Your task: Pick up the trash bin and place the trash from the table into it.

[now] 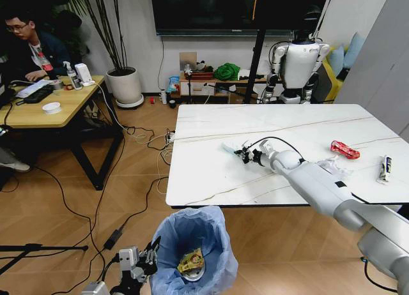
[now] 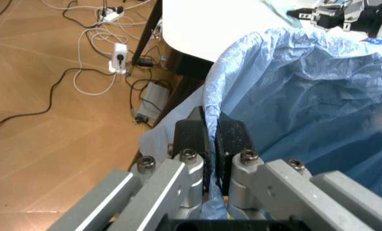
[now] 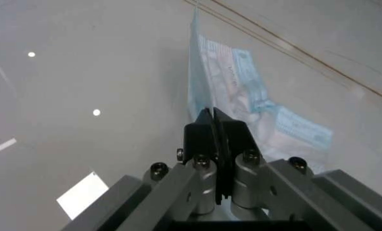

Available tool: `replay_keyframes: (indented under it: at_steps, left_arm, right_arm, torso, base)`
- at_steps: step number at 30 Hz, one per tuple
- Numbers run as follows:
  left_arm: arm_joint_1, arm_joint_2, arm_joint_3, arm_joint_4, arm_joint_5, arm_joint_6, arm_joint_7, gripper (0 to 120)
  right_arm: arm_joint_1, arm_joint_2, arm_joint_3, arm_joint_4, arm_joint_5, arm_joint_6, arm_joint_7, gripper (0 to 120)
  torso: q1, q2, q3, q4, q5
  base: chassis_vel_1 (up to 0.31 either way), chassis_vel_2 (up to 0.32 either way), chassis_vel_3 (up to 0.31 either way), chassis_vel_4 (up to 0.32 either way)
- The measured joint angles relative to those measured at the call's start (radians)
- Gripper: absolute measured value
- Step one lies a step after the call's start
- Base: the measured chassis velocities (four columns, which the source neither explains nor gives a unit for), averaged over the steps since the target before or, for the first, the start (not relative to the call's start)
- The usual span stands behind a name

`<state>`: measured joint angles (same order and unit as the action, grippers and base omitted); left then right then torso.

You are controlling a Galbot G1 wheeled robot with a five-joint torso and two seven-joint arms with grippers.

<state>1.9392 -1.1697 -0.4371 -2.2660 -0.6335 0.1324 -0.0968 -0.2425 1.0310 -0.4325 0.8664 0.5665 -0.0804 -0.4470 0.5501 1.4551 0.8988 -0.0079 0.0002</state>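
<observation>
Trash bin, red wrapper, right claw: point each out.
trash bin (image 1: 214,241), head view, blue liner at rim.
red wrapper (image 1: 345,149), head view, its middle.
right claw (image 1: 241,154), head view, between fingertips.

Marble-look tabletop (image 1: 211,167), white with thin grey veins and a dark edge. On it: a pale blue-and-white face mask toward the near left, a red wrapper (image 1: 345,149) over to the right, a black-and-white sachet (image 1: 384,168) further right still, and clear film (image 1: 330,165) just nearer than the wrapper.
</observation>
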Motion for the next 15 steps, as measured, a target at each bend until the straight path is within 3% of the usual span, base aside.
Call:
replay_keyframes:
  at_steps: [7,12,15]
  left_arm:
    - [-0.024,0.012,0.035,0.010,0.000,0.000,-0.001,0]
    - [-0.064,0.019,0.083,0.038,-0.002,0.000,-0.013,0]
    - [-0.100,0.016,0.131,0.061,0.000,0.003,-0.028,0]
  right_arm:
    - [-0.015,-0.083,-0.002,0.138,0.051,-0.015,0.011,0]
    - [-0.055,-0.183,0.014,0.312,0.149,-0.017,0.025,0]
    - [-0.086,-0.291,0.027,0.485,0.222,-0.014,0.032,0]
  torso:
    - [0.000,0.000,0.000,0.0002,-0.0001]
    - [0.000,0.000,0.000,0.0000,0.0004]
    - [0.000,0.000,0.000,0.0000,-0.0003]
  base:
    - [0.000,0.000,0.000,0.000]
    - [0.000,0.000,0.000,0.000]
    - [0.000,0.000,0.000,0.000]
